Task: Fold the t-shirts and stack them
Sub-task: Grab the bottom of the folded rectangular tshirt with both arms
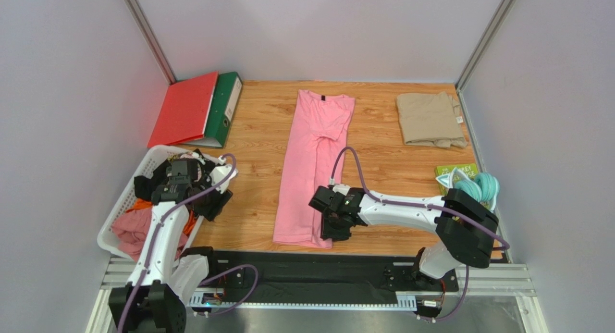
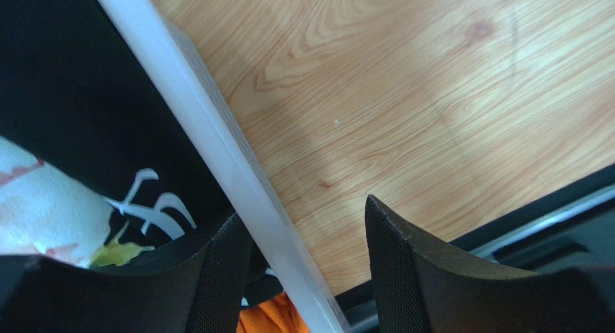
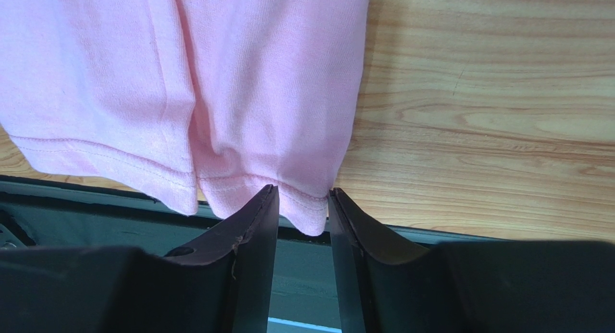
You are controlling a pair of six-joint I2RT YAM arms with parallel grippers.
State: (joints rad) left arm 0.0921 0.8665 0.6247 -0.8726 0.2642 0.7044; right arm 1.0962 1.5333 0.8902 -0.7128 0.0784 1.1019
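1. Between the jaws of the right gripper lay the near hem corner of the pink tee. The jaws stood partly open, not pinching it.
2. Ahead of that gripper, the tee stretched away across the table, folded into a long strip.
3. Far ahead and to its right sat the beige tee, folded.
4. Well to its left, the left gripper hung open and empty, with the basket rim running below its gap.

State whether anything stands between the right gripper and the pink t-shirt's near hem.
Nothing visible does. The right gripper has its open jaws either side of a hem corner of the pink t-shirt.
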